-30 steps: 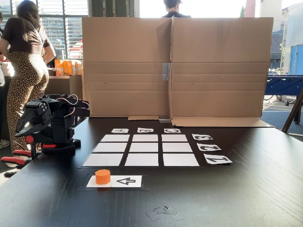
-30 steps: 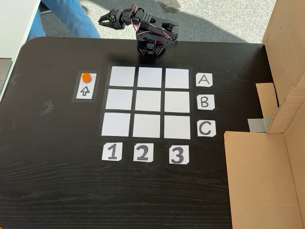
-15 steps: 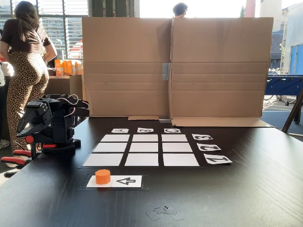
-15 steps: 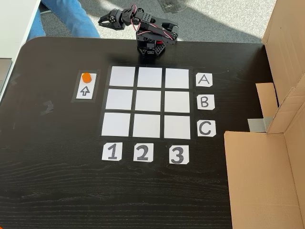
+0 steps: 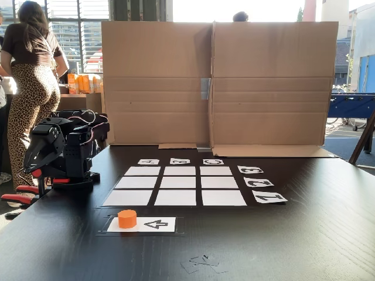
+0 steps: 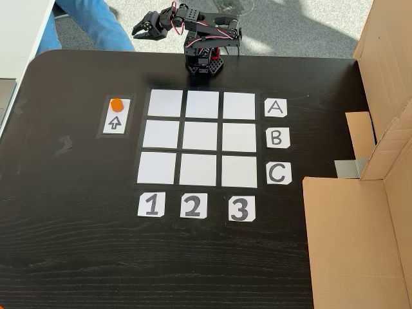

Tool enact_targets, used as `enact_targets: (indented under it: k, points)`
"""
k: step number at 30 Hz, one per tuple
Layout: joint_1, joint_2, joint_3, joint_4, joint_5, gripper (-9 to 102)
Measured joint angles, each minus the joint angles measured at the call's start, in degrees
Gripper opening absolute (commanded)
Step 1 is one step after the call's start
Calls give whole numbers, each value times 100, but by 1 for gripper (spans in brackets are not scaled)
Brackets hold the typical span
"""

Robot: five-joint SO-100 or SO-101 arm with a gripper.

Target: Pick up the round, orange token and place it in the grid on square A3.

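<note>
The orange token (image 5: pixel 127 218) (image 6: pixel 116 103) stands on a white card with a black arrow (image 5: pixel 154 223) (image 6: pixel 115 121), beside the grid (image 5: pixel 176 182) (image 6: pixel 199 138). Square A3 (image 5: pixel 142 171) (image 6: pixel 240 104) is a bare white cell, the grid corner nearest the arm's base on the cardboard side. My black arm (image 5: pixel 64 146) (image 6: pixel 205 38) sits folded at the table edge. Its gripper (image 5: pixel 30 164) (image 6: pixel 141 29) hangs out past that edge, far from the token, with nothing in it. Whether its jaws are parted is too small to tell.
Paper labels A, B, C (image 6: pixel 277 137) and 1, 2, 3 (image 6: pixel 193 206) edge the grid. A tall cardboard screen (image 5: pixel 217 82) (image 6: pixel 360 238) borders the table. A person (image 5: pixel 32 70) stands behind the arm; a jeans leg (image 6: pixel 96 22) is near the gripper.
The arm has started to rise: its upper links and cables sit a little higher and the gripper has shifted slightly. The token has not moved. The head behind the cardboard moved right.
</note>
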Motion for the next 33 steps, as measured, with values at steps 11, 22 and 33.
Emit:
enact_targets:
  k: [11, 22, 33]
  points:
    - [-844, -1916, -3103, 2197, 0, 6]
    - [-1415, -4140, -5133, 3428, -35, 15]
    - [-1925, -5555, -6381, 3753, -44, 30]
